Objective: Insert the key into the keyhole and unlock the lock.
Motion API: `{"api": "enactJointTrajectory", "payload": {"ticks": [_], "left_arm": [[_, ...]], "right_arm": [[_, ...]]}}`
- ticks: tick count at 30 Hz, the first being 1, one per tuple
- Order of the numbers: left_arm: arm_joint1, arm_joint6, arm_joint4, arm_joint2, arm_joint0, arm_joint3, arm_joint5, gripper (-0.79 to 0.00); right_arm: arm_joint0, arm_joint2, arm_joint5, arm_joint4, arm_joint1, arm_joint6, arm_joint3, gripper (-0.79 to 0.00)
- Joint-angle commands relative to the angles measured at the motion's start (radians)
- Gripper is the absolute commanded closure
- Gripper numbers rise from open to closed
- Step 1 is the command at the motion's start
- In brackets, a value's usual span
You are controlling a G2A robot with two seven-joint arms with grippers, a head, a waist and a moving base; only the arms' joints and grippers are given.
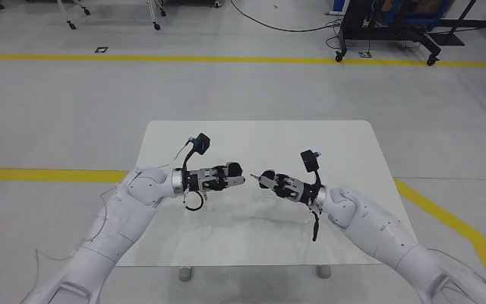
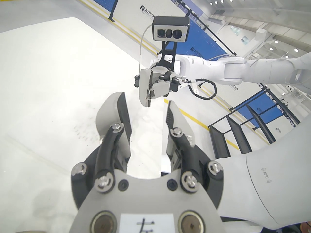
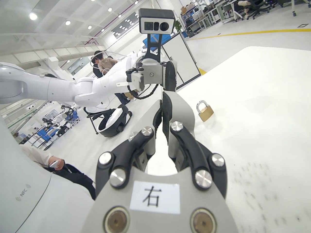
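The lock (image 3: 204, 111) is lying on the white worktop (image 3: 255, 93). It is a small brass padlock with a silvery shackle. The shackle is sitting closed in the body, both legs seated, and is pointing away across the worktop. The body is lying turned at a slant, one lower corner nearest the camera; its keyhole is not showing. The lock is touching nothing but the worktop, and it is resting well beyond the tip of the right tool (image 3: 163, 98), below the left tool. The key (image 2: 148, 95) is showing as a thin silvery sliver, pinched between the right tool's closed fingers and held above the worktop, apart from the lock.
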Motion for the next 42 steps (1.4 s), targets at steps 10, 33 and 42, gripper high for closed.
{"api": "enactJointTrajectory", "payload": {"ticks": [10,33,42], "left_arm": [[0.060,0.089,0.672,-0.150,0.128,-0.270,0.416,-0.785],[0.044,-0.061,0.941,-0.080,0.231,-0.365,0.947,-0.468],[0.036,-0.062,0.941,-0.075,0.223,-0.347,0.932,-0.379]], "right_arm": [[-0.163,0.212,0.000,-0.184,0.077,-0.307,0.018,0.000],[-0.197,0.248,0.000,-0.215,0.091,-0.357,0.017,0.000],[-0.197,0.248,0.000,-0.215,0.091,-0.357,0.017,0.000]]}}
